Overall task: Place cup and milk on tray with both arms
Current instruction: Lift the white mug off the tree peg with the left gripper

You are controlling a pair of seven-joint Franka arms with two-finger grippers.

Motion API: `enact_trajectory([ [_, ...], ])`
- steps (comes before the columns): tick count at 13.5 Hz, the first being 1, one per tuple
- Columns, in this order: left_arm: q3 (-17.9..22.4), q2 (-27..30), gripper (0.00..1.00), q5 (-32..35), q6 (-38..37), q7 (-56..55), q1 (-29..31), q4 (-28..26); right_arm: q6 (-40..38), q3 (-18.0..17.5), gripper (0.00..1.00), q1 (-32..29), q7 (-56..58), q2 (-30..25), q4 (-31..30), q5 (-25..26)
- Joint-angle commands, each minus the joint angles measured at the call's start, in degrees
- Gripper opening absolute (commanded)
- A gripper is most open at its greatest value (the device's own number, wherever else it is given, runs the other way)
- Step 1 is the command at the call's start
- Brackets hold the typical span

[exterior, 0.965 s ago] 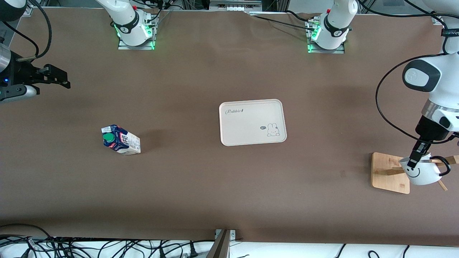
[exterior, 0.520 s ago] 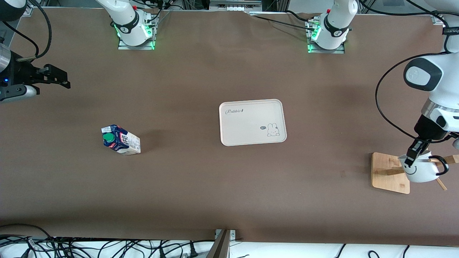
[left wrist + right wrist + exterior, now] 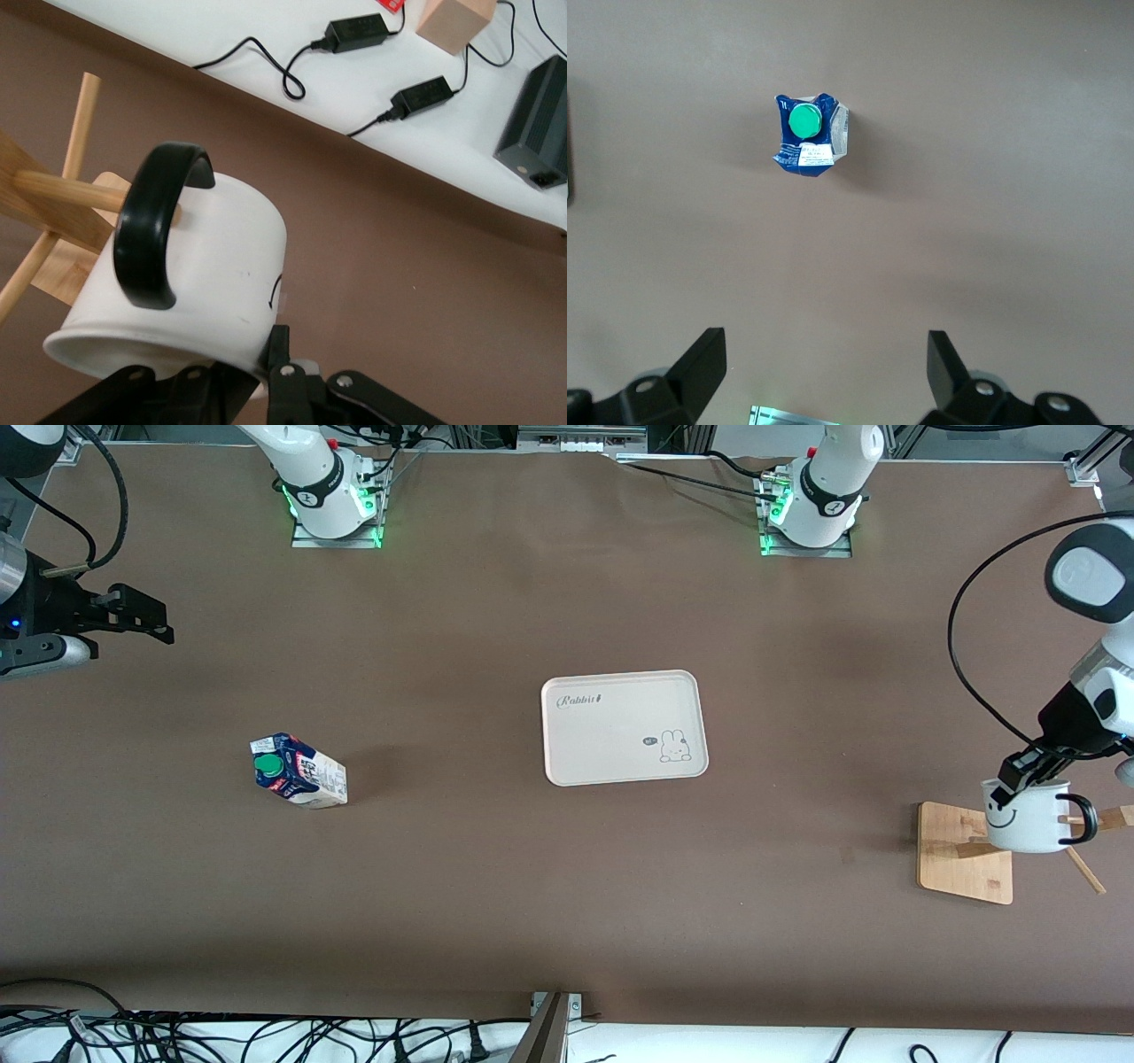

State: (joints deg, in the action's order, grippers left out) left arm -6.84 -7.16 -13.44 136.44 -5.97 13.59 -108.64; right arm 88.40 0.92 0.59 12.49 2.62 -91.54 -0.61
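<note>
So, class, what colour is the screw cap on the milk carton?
Green; the milk shows its cap best in the right wrist view.

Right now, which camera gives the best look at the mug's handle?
The left wrist view: the cup fills it, its black handle hooked over a wooden peg. The front view shows the handle small; the right wrist view misses it.

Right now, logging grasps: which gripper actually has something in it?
The left gripper, clamped on the cup's rim over the wooden rack; the right gripper hangs open, holding nothing.
</note>
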Motion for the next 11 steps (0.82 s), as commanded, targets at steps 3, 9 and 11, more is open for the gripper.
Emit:
enact_trajectory([
  [3, -4.2, 0.1, 0.0, -0.9, -16.3, 3.1, 0.0, 9.1, -0.3, -1.2, 1.0, -1.0, 1.1, -0.3, -0.7, 0.9],
  [9, -8.2, -5.6, 0.0, -0.9, -41.2, 2.2, -3.2, 24.3, -0.8, -3.1, 1.0, 1.3, 1.8, 0.1, 1.3, 3.1],
  [11, -8.3, -6.4, 0.0, 0.5, -42.9, -4.1, -6.5, 24.7, -0.6, -3.2, 1.0, 1.7, 2.0, 2.2, 1.5, 3.6],
])
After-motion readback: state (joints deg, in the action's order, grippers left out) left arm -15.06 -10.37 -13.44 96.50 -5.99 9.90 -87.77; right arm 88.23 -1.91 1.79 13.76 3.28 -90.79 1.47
